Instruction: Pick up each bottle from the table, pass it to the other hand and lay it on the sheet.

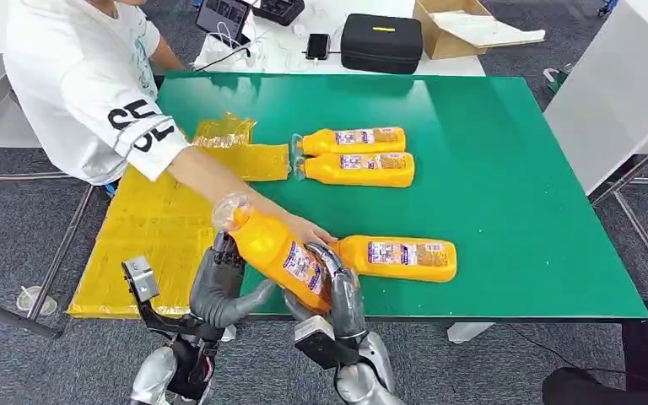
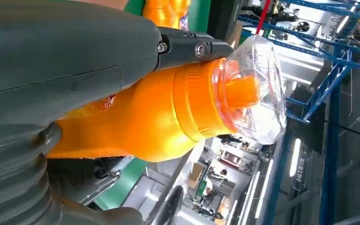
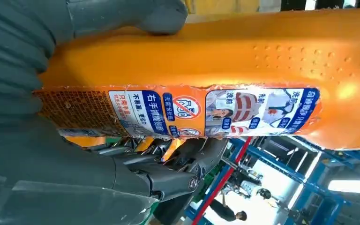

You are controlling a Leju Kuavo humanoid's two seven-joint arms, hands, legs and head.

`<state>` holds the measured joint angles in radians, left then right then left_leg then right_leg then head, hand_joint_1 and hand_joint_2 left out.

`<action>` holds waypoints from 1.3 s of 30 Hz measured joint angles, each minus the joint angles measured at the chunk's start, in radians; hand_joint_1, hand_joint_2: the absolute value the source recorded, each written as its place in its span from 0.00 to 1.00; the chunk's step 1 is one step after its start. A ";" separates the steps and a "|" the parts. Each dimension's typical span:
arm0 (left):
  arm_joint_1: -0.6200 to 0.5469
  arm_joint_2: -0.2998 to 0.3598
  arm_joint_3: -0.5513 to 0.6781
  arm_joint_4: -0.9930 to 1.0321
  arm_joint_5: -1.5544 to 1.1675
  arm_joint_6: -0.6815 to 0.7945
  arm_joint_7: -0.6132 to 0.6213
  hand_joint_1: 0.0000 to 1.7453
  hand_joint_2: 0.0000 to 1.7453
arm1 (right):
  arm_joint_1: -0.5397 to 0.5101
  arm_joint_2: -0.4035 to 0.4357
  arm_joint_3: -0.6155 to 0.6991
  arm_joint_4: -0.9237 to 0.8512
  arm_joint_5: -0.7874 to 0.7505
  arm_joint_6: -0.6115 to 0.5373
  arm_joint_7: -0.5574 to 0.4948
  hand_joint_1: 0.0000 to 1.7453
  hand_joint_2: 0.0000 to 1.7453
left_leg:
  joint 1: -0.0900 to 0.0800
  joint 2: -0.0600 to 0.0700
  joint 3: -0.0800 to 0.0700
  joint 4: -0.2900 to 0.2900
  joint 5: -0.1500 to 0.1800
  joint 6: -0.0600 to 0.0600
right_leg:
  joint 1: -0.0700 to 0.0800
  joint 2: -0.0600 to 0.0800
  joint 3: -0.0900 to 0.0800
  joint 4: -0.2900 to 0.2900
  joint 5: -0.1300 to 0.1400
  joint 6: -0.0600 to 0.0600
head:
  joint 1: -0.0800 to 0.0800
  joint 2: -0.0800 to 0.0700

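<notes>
- While only your right hand is on the one bottle point(image 1: 280, 253), you're just before the handover: it hangs over the table's point(image 1: 506, 186) front edge, clear of the top, its long axis tilted, with the cap end up toward the sheet point(image 1: 160, 228) side and the base down toward the right hand point(image 1: 342, 291).
- Your left hand point(image 1: 219, 283) is open beside the upper body just below the collar; the left wrist view shows its fingers point(image 2: 192, 47) beside the neck.
- Your right hand clasps the labelled lower body, its thumb point(image 3: 161, 14) lying across the far face.
- Nearer the sheet, which covers the table's left front corner, is the left hand, so I judge the right should let go only once the left has closed on the bottle.
- Look at the bottle: glossy orange plastic, a clear domed cap point(image 2: 255, 89), a blue-and-white label point(image 3: 206, 112); likely slippery.
- A person's hand point(image 1: 308, 229) is behind it.
- Three more bottles lie flat: one point(image 1: 398, 257) near the front edge, two point(image 1: 354, 156) mid-table.
</notes>
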<state>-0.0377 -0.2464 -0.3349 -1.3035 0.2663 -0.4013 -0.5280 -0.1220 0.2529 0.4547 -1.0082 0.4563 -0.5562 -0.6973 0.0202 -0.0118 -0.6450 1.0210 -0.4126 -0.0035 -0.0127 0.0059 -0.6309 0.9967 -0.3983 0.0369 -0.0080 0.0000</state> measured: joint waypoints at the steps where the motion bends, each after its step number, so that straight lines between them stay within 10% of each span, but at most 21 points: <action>1: 0.000 0.000 0.000 0.003 0.003 0.000 0.000 0.00 1.00 | -0.006 0.003 0.003 0.011 0.013 -0.007 0.000 1.00 1.00 | 0.000 0.000 0.000 0.000 0.000 0.000 | 0.000 0.000 0.000 0.000 0.000 0.000 | 0.000 0.000; 31: -0.034 0.013 0.042 0.138 0.122 -0.029 0.065 0.00 1.00 | -0.083 0.052 0.094 0.232 0.130 -0.060 0.022 1.00 1.00 | 0.000 0.001 0.000 0.000 0.000 0.000 | 0.001 0.000 -0.001 0.000 0.000 0.000 | 0.000 0.000; 32: -0.034 0.013 0.043 0.141 0.122 -0.029 0.065 0.35 1.00 | -0.084 0.052 0.094 0.235 0.128 -0.059 0.022 1.00 1.00 | 0.000 0.001 0.000 0.000 0.000 0.000 | 0.001 0.000 -0.001 0.000 0.000 0.000 | 0.000 0.000; 33: -0.034 0.013 0.043 0.145 0.122 -0.029 0.066 0.93 1.00 | -0.084 0.052 0.094 0.238 0.125 -0.058 0.022 1.00 1.00 | 0.000 0.001 0.000 0.000 0.000 0.000 | 0.001 0.000 -0.001 0.000 0.000 0.000 | 0.000 0.000; 39: -0.035 0.013 0.045 0.149 0.130 -0.040 0.061 1.00 1.00 | -0.087 0.055 0.095 0.250 0.113 -0.053 0.021 1.00 1.00 | 0.000 0.001 0.000 0.000 0.000 0.000 | 0.001 0.000 -0.001 0.000 0.000 0.000 | 0.000 0.000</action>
<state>-0.0726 -0.2331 -0.2895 -1.1547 0.3967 -0.4417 -0.4669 -0.2093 0.3075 0.5493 -0.7580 0.5695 -0.6096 -0.6767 0.0206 -0.0105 -0.6450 1.0210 -0.4126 -0.0036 -0.0121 0.0061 -0.6319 0.9968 -0.3983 0.0368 -0.0080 0.0000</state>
